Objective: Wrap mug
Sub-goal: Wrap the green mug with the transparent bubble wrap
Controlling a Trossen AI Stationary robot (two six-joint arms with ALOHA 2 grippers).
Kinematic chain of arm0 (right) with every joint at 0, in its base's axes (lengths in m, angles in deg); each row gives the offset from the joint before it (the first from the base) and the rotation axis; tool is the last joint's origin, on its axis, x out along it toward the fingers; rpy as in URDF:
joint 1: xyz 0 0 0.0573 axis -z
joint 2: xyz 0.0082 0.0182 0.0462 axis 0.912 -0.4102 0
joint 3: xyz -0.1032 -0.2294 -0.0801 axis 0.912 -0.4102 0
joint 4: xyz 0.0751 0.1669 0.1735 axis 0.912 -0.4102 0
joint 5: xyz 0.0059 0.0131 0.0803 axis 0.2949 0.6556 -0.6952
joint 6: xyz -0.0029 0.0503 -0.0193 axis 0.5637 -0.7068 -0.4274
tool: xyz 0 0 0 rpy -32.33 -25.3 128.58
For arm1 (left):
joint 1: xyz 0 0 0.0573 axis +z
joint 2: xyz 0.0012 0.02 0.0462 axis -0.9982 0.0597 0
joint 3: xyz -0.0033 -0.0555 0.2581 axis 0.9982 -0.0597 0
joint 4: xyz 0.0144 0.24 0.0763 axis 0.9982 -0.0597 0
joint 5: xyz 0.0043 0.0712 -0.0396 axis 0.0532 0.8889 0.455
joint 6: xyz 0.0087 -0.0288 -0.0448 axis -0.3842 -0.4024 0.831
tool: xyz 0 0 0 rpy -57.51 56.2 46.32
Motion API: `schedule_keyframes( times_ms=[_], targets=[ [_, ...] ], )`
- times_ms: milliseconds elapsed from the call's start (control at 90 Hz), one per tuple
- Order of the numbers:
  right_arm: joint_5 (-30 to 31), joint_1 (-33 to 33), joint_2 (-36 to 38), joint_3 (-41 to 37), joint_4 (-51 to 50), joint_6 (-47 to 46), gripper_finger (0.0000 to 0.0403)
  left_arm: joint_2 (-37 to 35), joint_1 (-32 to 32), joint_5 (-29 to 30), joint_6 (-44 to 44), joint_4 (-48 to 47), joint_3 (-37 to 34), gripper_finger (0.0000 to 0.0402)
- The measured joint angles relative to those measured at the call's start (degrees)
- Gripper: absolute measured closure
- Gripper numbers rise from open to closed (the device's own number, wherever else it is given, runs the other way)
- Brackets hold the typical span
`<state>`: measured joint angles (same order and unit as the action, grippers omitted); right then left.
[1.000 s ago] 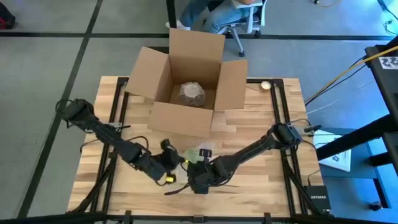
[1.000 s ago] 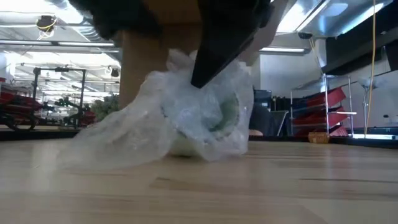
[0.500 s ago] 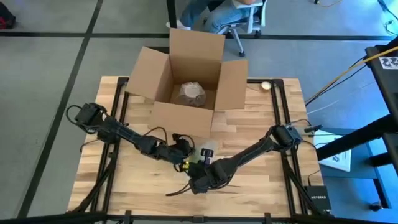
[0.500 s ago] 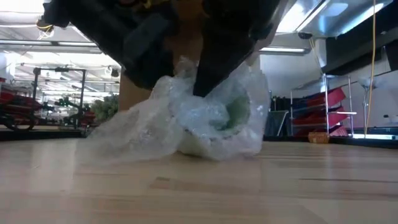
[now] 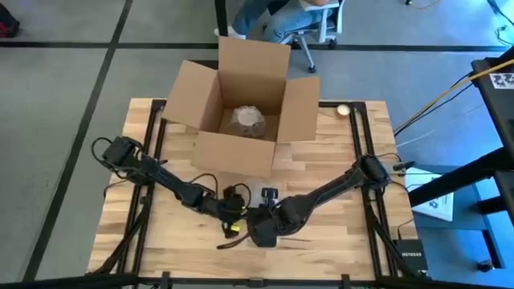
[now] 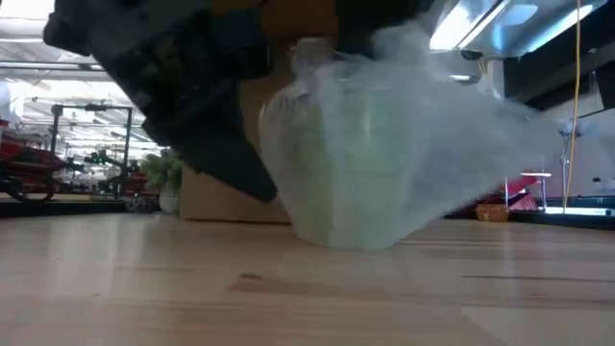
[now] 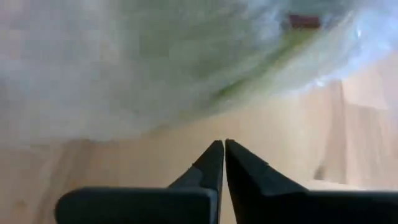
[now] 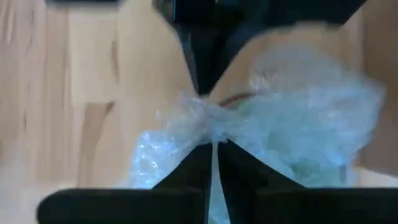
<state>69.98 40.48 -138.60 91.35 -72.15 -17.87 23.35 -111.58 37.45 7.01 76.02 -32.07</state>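
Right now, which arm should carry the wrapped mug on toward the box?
Right. The right gripper is shut on the bubble wrap bunched over the mug. The left gripper is shut and empty beside it. The cardboard box is open.

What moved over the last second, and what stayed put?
The left hand moved a little toward the front, beside the right hand. The bubble wrap got gathered up around the mug, still pinched by the right hand. The cardboard box did not move.
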Motion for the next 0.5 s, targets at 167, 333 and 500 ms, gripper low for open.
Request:
schedule_keyframes(
  times_ms=[167, 333, 500],
  targets=[
    [-0.1, 0.4, 0.0, 0.0, -1.0, 0.3, 0.0389, -1.2, -1.1, 0.4, 1.6, -0.9, 0.1, 0.0401],
    [-1.7, 1.2, 0.6, 0.0, -1.4, 2.5, 0.0389, -6.0, -2.9, 0.8, 4.8, -2.4, 1.3, 0.0402],
    [-6.4, 4.6, -2.1, 0.0, -0.1, 6.3, 0.0389, -10.5, -5.0, 4.0, 5.4, -5.2, 1.4, 0.0401]
  ],
)
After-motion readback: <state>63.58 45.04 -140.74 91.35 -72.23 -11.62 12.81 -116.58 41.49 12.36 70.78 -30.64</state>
